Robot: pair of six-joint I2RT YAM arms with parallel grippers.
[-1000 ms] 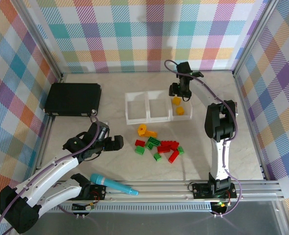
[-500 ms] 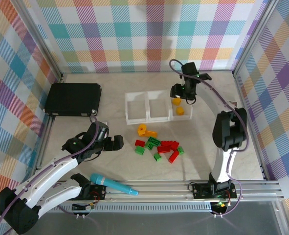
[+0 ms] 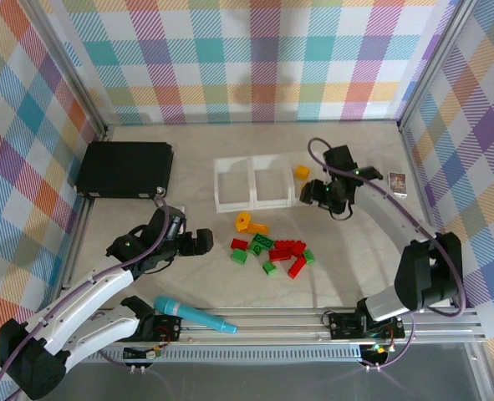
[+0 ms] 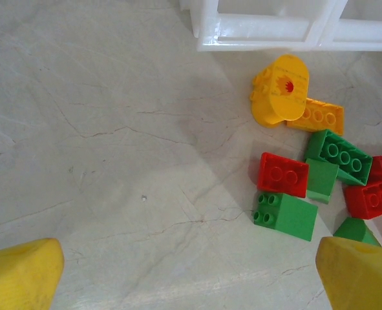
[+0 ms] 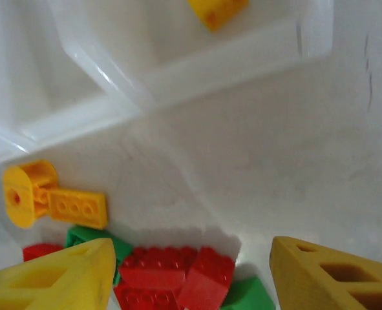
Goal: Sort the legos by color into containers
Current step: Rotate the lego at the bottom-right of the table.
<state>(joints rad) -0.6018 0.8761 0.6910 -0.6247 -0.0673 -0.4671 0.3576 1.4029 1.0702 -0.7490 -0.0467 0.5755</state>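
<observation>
The legos [image 3: 272, 249] lie in a loose pile of red, green and yellow-orange bricks in front of the containers [image 3: 255, 182]. Two yellow bricks sit in the right bin. My right gripper [image 3: 316, 195] hovers open over that bin's near right corner, nothing between its fingers. In the right wrist view the gripper [image 5: 191, 284] looks down at red bricks [image 5: 171, 271], with a yellow brick [image 5: 216, 10] in the bin above. My left gripper [image 3: 198, 242] is open left of the pile. In the left wrist view the gripper [image 4: 191, 284] frames bare table beside a green brick [image 4: 286, 215].
A flat black case [image 3: 125, 169] lies at the back left. A teal marker [image 3: 194, 316] rests near the front rail. A small printed card [image 3: 397, 180] lies by the right wall. A round yellow piece [image 4: 281, 90] leans on an orange brick [image 4: 317, 116] near the bins.
My right gripper has swung from above the right bin toward the near right, to that bin's front corner. The left arm has stayed still.
</observation>
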